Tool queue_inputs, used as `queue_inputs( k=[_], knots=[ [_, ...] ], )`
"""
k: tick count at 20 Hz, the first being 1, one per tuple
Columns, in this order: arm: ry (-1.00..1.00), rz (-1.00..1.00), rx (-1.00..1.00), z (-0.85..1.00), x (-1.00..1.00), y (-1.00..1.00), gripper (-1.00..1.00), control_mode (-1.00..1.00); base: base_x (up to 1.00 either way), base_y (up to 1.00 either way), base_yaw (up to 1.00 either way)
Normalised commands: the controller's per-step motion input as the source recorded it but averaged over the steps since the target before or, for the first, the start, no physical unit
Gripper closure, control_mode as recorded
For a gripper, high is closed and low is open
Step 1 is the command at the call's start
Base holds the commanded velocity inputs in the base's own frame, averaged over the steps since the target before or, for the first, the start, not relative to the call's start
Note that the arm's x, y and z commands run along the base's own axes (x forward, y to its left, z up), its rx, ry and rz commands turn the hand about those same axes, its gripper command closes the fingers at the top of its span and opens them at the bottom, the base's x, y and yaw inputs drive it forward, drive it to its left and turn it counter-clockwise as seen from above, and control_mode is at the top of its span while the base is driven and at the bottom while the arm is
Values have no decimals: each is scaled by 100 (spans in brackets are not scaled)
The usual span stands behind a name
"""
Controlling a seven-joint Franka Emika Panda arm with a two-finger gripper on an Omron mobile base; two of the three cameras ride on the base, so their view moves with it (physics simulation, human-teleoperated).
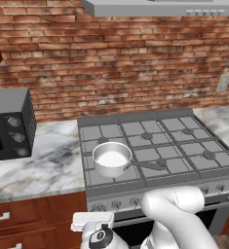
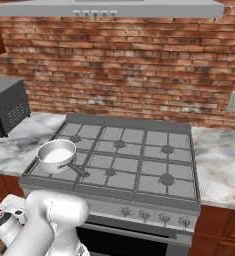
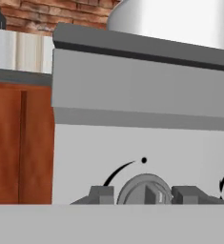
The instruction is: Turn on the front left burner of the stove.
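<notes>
Brick wall [image 1: 135,58] backs the stove [image 1: 160,187], whose front left burner [image 1: 102,141] lies above and beyond the tool [image 3: 143,194], partly covered by a steel saucepan [image 1: 111,159]. The tool is held open, its fingers straddling the leftmost knob [image 3: 144,190], apparently not yet clamped. A centred, square grip is advised before twisting. Just left of the tool the stove's edge meets a wooden cabinet [image 3: 18,143]; the neighbouring knob sits close on the right.

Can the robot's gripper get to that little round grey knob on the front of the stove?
Probably yes. In the hand view the small round grey knob sits between the two dark finger tips of the gripper, with nothing in between on the grey steel stove. Whether they touch it, I cannot tell.
</notes>
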Motion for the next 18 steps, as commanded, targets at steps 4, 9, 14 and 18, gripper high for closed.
queue_inputs(
  k=[4,9,14,18],
  knots=[
    [0,0,1,-28,28,0,100,-100,0,0,0],
    [4,0,0,-14,20,0,100,-100,0,0,0],
    [3,0,0,-2,3,0,100,-100,0,0,0],
    [4,0,0,0,0,0,100,-100,0,0,0]
  ],
)
